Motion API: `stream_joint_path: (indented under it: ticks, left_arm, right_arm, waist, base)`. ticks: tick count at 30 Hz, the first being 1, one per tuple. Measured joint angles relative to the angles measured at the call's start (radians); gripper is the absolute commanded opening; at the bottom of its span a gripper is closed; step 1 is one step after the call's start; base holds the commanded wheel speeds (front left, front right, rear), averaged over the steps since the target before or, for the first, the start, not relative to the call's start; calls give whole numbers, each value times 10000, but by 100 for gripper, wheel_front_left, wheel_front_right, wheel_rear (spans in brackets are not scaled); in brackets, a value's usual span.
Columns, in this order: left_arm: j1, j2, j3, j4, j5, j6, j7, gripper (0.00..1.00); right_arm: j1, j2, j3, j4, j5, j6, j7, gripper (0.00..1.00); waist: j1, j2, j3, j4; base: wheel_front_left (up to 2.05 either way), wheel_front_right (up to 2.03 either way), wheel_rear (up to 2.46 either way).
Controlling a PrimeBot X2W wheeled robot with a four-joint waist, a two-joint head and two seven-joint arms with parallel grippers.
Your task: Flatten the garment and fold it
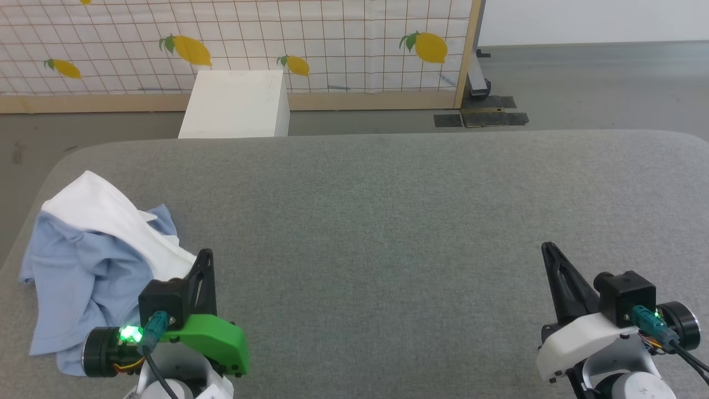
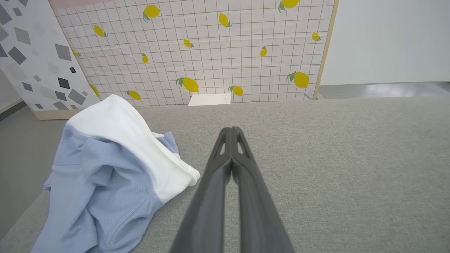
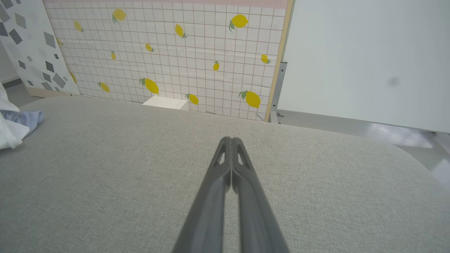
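Head view puts the garment [image 1: 94, 266] at the far left of the grey padded surface [image 1: 388, 221], crumpled in a heap close to that surface's left edge. Its light blue cloth is bunched under a broad white part that slants from the far left down toward the left gripper [image 1: 206, 255]. The heap's long axis runs roughly near to far, leaning a little to the right at its near end.

The left gripper is held well above the surface with its two dark fingers pressed together and nothing between them. In the left wrist view the white part's near corner lies just beside those fingers, on their left, apart from them. The right gripper [image 1: 547, 247] hangs well apart on the other side, its fingers likewise together and empty. The right wrist view catches a bit of the cloth at its left edge.

By this layout the left arm is plainly the nearer one. A first grasp likely calls for its fingers to part and swing left onto the white edge, while the right arm would have to cross most of the surface to help spread the shirt.
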Motion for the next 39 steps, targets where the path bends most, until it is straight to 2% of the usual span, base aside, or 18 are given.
stream_joint_path:
  ticks: [31,32,39]
  left_arm:
    - [0,0,2,0,0,0,0,0]
    - [-1,2,-4,2,-10,0,0,100]
    - [-3,2,-61,4,-67,0,-2,100]
  right_arm:
    - [0,2,2,0,0,0,0,0]
    - [0,0,0,4,4,0,0,100]
    - [1,-2,-10,10,6,0,0,100]
  waist:
    - [0,0,0,0]
    - [0,0,0,0]
    - [0,0,0,0]
  base:
    - [0,0,0]
    - [0,0,0]
    - [0,0,0]
